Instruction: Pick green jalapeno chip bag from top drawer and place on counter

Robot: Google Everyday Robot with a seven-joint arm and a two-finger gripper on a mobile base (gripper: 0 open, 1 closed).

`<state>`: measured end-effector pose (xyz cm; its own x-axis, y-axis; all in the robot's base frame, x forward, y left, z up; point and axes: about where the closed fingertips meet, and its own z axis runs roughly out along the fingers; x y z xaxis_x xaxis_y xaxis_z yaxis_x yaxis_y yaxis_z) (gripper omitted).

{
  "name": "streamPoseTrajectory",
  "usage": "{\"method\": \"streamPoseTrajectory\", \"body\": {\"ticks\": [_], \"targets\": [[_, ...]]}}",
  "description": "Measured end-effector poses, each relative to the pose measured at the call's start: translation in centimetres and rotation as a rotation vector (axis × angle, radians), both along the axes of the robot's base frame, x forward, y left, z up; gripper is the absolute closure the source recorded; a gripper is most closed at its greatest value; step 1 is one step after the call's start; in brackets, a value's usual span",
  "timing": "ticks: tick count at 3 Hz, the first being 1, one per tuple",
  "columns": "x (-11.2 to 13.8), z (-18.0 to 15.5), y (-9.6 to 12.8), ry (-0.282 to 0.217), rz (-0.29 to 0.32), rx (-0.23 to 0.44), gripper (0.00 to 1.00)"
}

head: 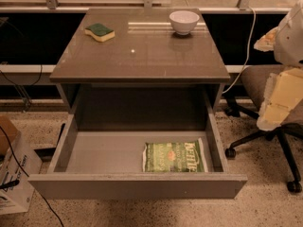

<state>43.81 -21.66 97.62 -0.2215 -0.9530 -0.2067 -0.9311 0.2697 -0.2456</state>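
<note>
I am looking down on the top drawer [137, 186], which is standing open toward me. The green jalapeno chip bag [175, 156] is lying flat inside, near the front wall and toward the right. The gripper [283, 96] is hanging at the right edge over an office chair [259, 82], well apart from the bag; it is open. I am judging the reach not yet begun, so it is needing a swing left and down over the bag. Farther back, the counter [142, 56] is carrying a sponge [100, 31] and a white bowl [184, 21].
</note>
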Motion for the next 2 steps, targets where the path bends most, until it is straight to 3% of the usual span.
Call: {"method": "streamPoseTrajectory", "body": {"ticks": [1,2], "targets": [[0.0,0.0,0.0,0.0,0.0,0.0,0.0],[0.2,-1.7,1.4,0.024,0.027,0.054,0.0]]}}
